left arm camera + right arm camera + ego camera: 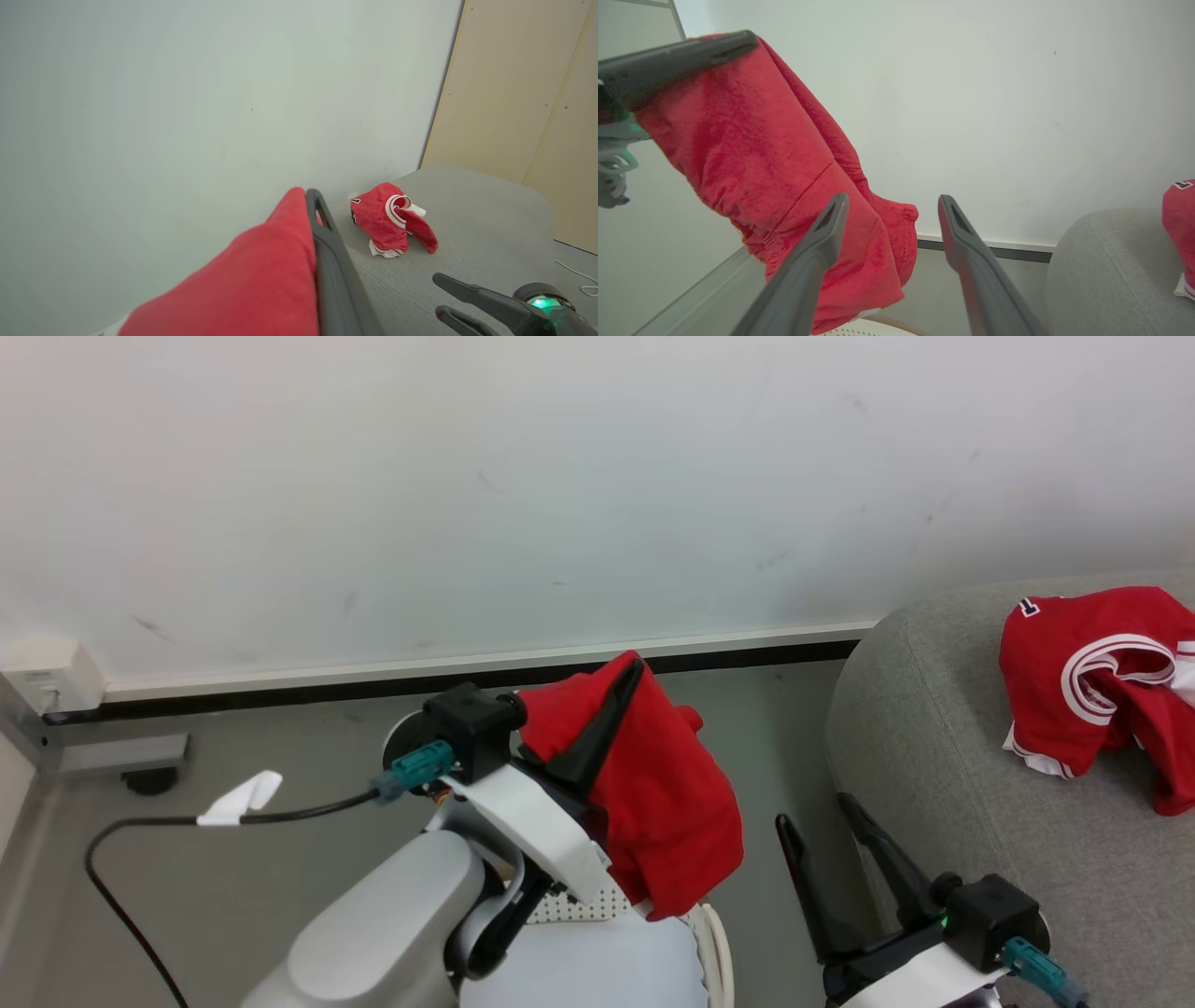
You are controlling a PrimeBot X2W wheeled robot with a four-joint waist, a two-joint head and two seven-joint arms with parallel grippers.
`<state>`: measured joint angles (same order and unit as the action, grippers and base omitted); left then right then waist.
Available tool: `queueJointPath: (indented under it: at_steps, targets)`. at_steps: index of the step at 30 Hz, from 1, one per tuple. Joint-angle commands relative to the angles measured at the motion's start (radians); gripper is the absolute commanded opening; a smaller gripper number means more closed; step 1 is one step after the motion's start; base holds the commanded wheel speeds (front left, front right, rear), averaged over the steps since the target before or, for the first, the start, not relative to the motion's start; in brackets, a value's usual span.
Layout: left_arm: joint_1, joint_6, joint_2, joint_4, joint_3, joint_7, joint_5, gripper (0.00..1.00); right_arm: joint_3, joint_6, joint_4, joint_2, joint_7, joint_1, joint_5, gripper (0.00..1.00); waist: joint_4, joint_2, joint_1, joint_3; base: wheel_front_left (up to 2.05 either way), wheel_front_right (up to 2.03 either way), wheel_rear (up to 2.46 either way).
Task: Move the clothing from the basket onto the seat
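Observation:
The red shorts point(663, 803) hang from my left gripper point(635, 667), which is shut on them and held up above the basket point(714, 933). In the left wrist view the shorts point(261, 270) drape over one dark finger point(327, 238). The red jersey point(1102, 681) with striped trim lies crumpled on the grey seat point(934, 728) at the right. My right gripper point(814, 810) stands open and empty between basket and seat. Its wrist view has the shorts point(775, 163) hanging just left of its fingers point(808, 261), with the jersey point(1178, 205) and seat point(1101, 261) at the far right.
A white wall point(560, 476) with a dark baseboard point(747, 658) runs behind. A black cable point(140, 831) with a white tag crosses the grey floor at left, near a wall box point(51, 677). Tan wooden panels point(514, 93) stand beyond the seat. Bare floor lies between basket and seat.

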<state>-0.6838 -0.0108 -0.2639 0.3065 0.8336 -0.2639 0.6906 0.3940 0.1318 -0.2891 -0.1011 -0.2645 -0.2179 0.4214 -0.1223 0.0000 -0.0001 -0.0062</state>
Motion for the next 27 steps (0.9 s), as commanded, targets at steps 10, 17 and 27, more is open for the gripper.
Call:
queueJointPath:
  at_steps: [10,17,27]
  targets:
    - [0.043,-0.011,0.043,-0.026,0.062,0.004,-0.022,0.0,0.156,-0.002,-0.081,-0.048,0.0,-0.093,-0.001,1.0,0.054,0.0,0.0001,0.01,0.0,0.0,0.0]
    - [0.053,-0.036,0.085,-0.029,0.111,0.016,-0.021,0.0,0.266,-0.002,-0.201,-0.068,0.001,-0.169,0.034,1.0,0.111,0.0,0.0001,0.006,0.0,0.0,0.0]
    - [0.054,-0.058,0.12,-0.038,0.17,0.032,-0.027,0.0,0.395,-0.002,-0.354,-0.061,0.0,-0.262,0.131,1.0,0.187,0.0,0.0001,-0.006,0.0,0.0,0.0]
